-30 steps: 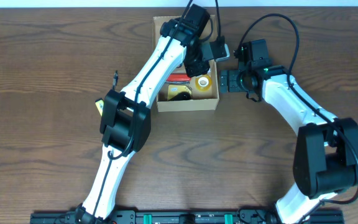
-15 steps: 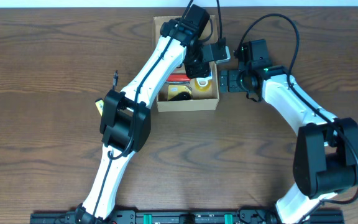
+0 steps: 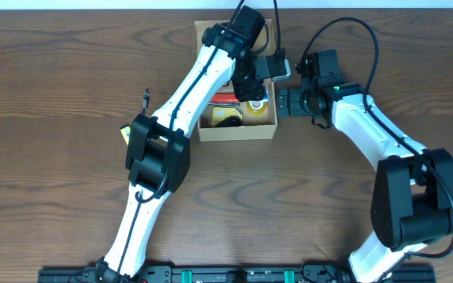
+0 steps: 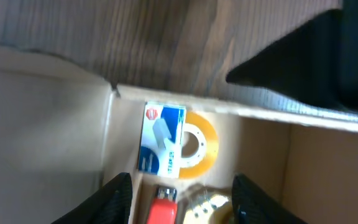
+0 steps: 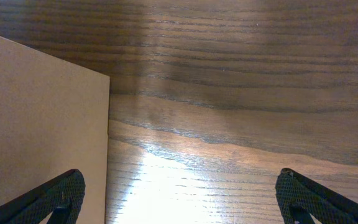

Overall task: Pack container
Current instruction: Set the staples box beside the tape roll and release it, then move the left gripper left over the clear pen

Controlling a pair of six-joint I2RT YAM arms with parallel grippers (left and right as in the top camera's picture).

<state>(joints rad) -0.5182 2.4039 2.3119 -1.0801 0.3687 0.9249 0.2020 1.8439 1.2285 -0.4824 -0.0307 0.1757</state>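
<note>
My left gripper point(image 4: 180, 198) hangs over the cardboard box point(image 3: 237, 131) at the counter's point(image 3: 53, 79) far middle, fingers parted and empty. My right gripper point(image 5: 179, 199), spread wide and empty, hovers just beside the box's right wall.

The container point(image 3: 238, 132) is tan, the tape roll point(image 4: 209, 147) yellow, the small pack beside it point(image 4: 162, 146) blue-and-white.

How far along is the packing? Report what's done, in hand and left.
Done: a yellow tape roll, a blue-and-white pack and a red item lie in the container. In hand: the left gripper hangs over them, jaws apart and empty; the right gripper sits open beside the container. Left: a small yellow item on the table, probably, and closing the container.
</note>
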